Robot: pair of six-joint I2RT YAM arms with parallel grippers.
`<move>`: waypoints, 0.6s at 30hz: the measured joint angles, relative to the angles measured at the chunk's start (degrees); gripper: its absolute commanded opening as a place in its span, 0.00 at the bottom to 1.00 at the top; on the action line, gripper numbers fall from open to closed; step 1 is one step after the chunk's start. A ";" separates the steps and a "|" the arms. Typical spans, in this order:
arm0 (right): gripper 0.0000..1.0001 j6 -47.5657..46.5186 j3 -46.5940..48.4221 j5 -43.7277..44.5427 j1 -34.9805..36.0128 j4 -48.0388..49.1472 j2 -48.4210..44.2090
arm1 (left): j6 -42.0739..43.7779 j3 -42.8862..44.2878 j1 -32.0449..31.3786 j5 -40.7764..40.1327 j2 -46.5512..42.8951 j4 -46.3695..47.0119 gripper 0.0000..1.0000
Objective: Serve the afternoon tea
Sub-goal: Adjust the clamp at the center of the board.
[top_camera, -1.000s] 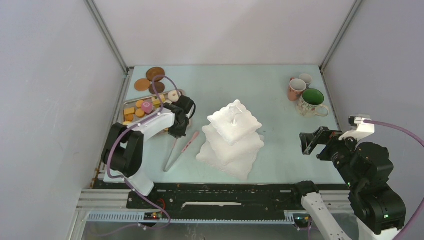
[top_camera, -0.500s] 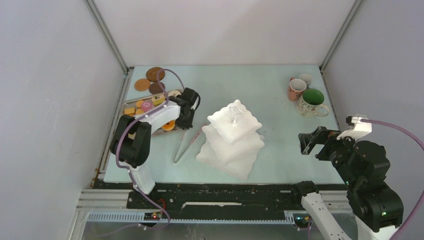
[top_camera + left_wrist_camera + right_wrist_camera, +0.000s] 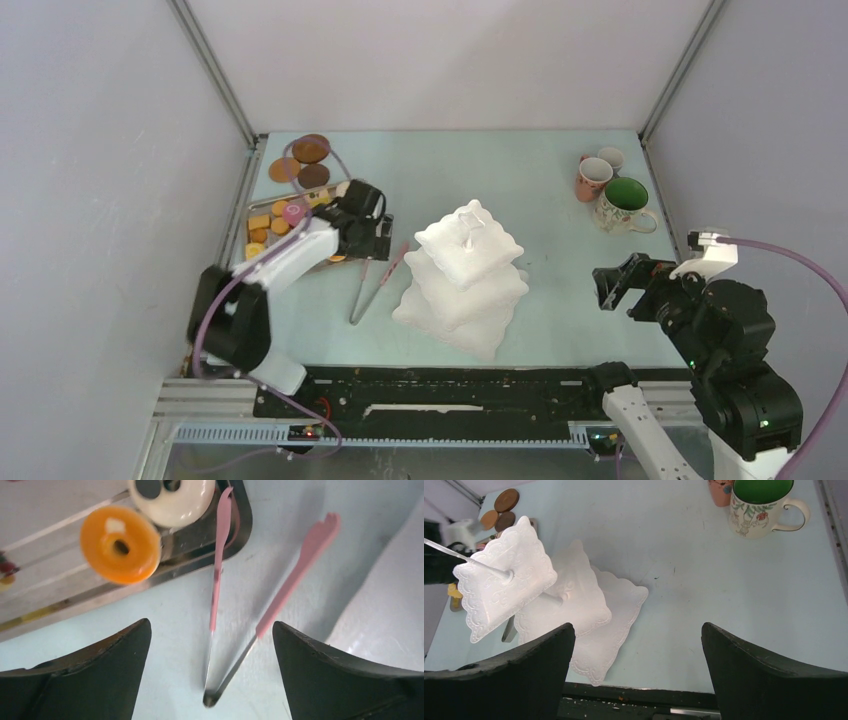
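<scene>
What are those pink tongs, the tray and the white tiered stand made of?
Tongs: shiny metal at the hinge and stems, with matte pink arms, probably silicone or plastic.
Tray: bare polished metal, likely steel, judging by its bright reflective streaks.
Tiered stand: smooth white with embossed scalloped edges and a faint sheen. It looks like glazed ceramic, though plastic is possible.

White three-tier stand (image 3: 465,285) upright mid-table; three mugs (image 3: 620,200) far right; brown coasters (image 3: 311,150), seemingly three, far left

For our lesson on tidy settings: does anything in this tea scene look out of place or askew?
The pink tongs lie on the table between the grey tray and the white stand, one tip over the tray's corner beside the white donut. Nothing looks spilled or broken.
</scene>
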 measured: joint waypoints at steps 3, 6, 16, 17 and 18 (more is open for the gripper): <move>1.00 0.44 -0.98 -0.98 0.00 -0.07 -0.02 | -1.18 -7.23 0.02 0.00 -11.93 3.15 1.00; 1.00 0.66 -1.33 -2.38 0.00 -0.04 -0.02 | -2.51 -14.91 -0.04 0.61 -20.81 8.96 1.00; 1.00 1.22 -1.33 -6.64 0.55 -0.09 0.17 | -8.15 -32.79 -4.70 -0.50 -24.37 24.11 1.00; 1.00 1.31 -1.33 -7.10 0.61 -0.07 0.28 | -8.70 -32.92 -5.22 -1.22 -24.00 24.76 1.00; 1.00 1.44 -1.33 -7.45 0.70 -0.07 0.39 | -9.09 -32.89 -5.64 -1.90 -23.50 25.73 1.00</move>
